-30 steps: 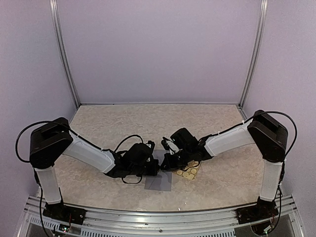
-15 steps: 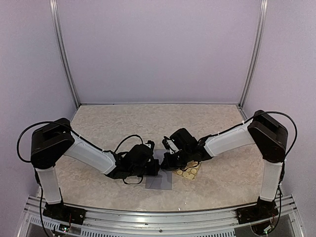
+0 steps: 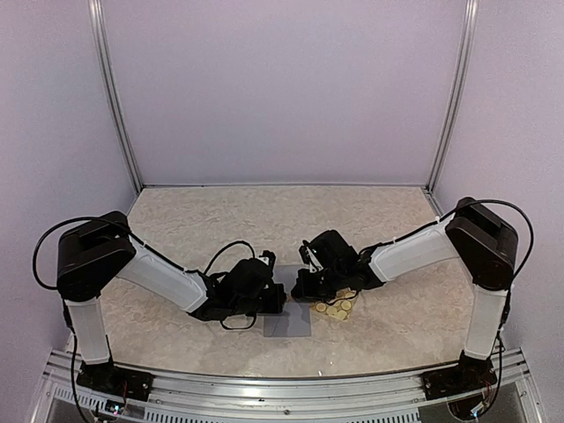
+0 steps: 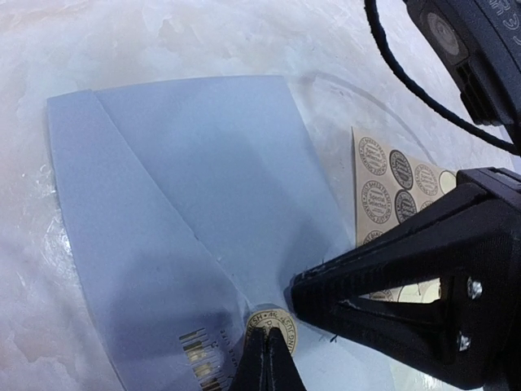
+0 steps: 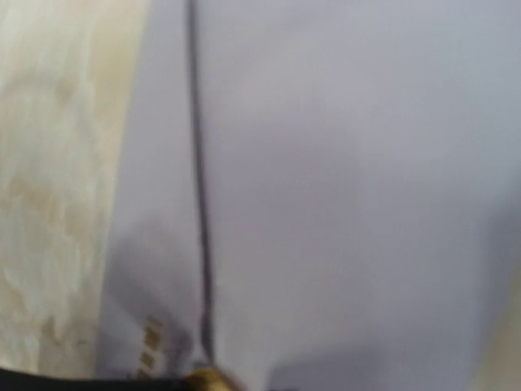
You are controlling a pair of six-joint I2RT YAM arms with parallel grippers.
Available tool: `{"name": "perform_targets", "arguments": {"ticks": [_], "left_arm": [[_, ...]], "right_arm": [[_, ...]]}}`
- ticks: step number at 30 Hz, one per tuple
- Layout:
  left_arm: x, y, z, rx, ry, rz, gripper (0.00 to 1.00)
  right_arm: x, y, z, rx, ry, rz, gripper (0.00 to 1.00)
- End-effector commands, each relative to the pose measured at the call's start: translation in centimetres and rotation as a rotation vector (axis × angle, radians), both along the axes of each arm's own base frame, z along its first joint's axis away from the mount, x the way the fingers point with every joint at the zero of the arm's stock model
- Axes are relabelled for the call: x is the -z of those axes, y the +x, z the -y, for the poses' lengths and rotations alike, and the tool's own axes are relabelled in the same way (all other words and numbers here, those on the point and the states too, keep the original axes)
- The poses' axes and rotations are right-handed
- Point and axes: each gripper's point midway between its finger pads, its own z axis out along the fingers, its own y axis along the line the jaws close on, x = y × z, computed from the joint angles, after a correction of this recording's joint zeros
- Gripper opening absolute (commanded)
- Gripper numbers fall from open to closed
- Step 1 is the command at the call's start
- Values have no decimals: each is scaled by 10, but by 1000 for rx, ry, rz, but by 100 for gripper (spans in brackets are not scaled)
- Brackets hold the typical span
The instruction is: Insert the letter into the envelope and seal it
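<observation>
The grey-lavender envelope point(image 4: 187, 187) lies flat on the table with its triangular flap folded down; it also shows in the top view point(image 3: 287, 325). A round tan sticker point(image 4: 279, 322) sits at the flap's tip. My left gripper point(image 4: 267, 358) is shut, its tips touching the sticker's near edge. My right gripper point(image 4: 298, 290) is shut, its tip resting on the envelope just right of the sticker. The right wrist view is blurred and shows the envelope point(image 5: 326, 179) very close, with the sticker point(image 5: 210, 380) at the bottom edge. The letter is not visible.
A tan sheet of round stickers point(image 4: 389, 175) lies just right of the envelope and under my right gripper; it also shows in the top view point(image 3: 334, 308). A black cable point(image 4: 423, 90) hangs from the right arm above it. The marbled table point(image 3: 264, 220) has walls on three sides.
The right gripper has shifted slightly to the right over the envelope. The envelope has slid slightly to the right; the sticker sheet has not moved.
</observation>
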Motion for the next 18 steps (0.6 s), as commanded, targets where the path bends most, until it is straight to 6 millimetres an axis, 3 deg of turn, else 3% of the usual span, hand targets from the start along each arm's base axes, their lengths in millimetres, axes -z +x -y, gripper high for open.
{"name": "perform_targets", "arguments": {"ticks": [1, 18], "left_arm": [[89, -45, -68, 12, 321, -203, 0], [64, -49, -84, -27, 289, -179, 0]], "right_arm": [[15, 8, 31, 110, -63, -14, 0], [16, 6, 32, 95, -48, -17, 0]]}}
